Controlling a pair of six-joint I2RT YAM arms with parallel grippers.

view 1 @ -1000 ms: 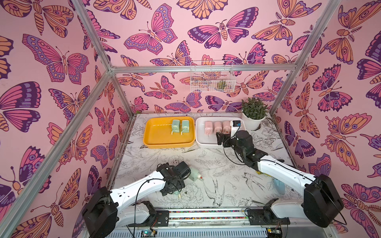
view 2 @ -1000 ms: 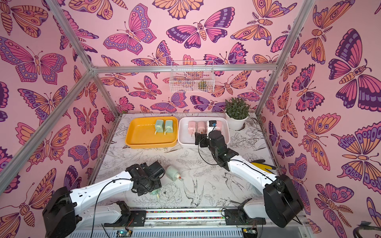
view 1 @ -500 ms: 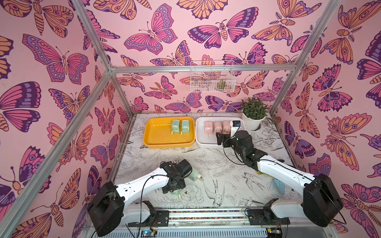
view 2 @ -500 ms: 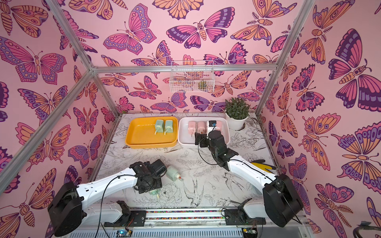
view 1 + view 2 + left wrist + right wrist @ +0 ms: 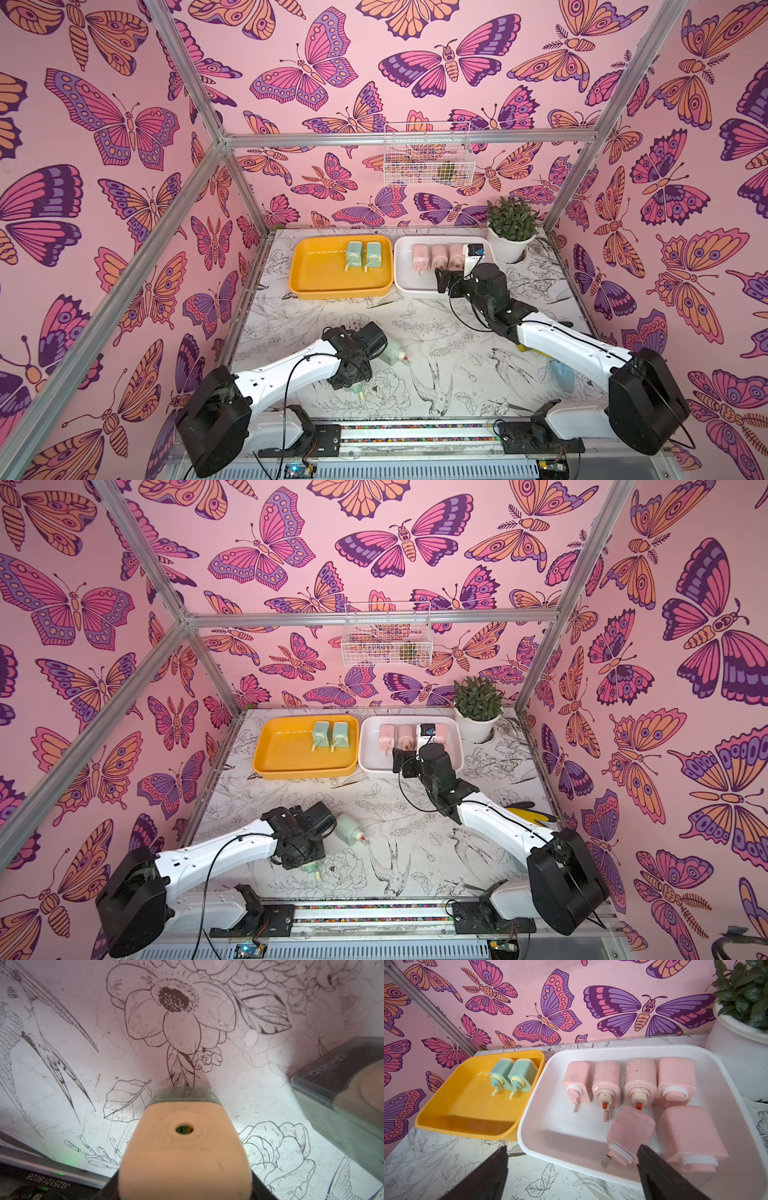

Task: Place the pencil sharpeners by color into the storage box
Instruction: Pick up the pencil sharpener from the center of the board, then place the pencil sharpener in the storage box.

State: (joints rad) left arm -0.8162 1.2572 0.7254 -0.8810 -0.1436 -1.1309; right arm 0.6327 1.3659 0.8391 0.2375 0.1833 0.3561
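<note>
Over the last second the left arm has leaned a little further in over the near edge of the table, and the left gripper [image 5: 347, 379] points down over a mint green sharpener [image 5: 185, 1147]. The left wrist view shows its smooth cream end, rounded and pierced by a small pencil hole, filling the space between two dark jaws. They stand close on either side, but whether they already pinch it cannot be told. A pick-up seems to be starting. Just beside it a second green sharpener [image 5: 390, 353] lies on its side on the flower-printed table, its crank stub pointing right. Further back, the glossy yellow tray [image 5: 316, 286] holds two green sharpeners [image 5: 510, 1075] side by side. The matte white tray [image 5: 550, 1126] touching it holds six boxy, rounded pink sharpeners [image 5: 640, 1080], four in a row and two nearer, one tilted. The right gripper [image 5: 573, 1147] has not moved and hovers at that tray's near rim, jaws spread wide and empty. Pink looks finished, with two green left.
</note>
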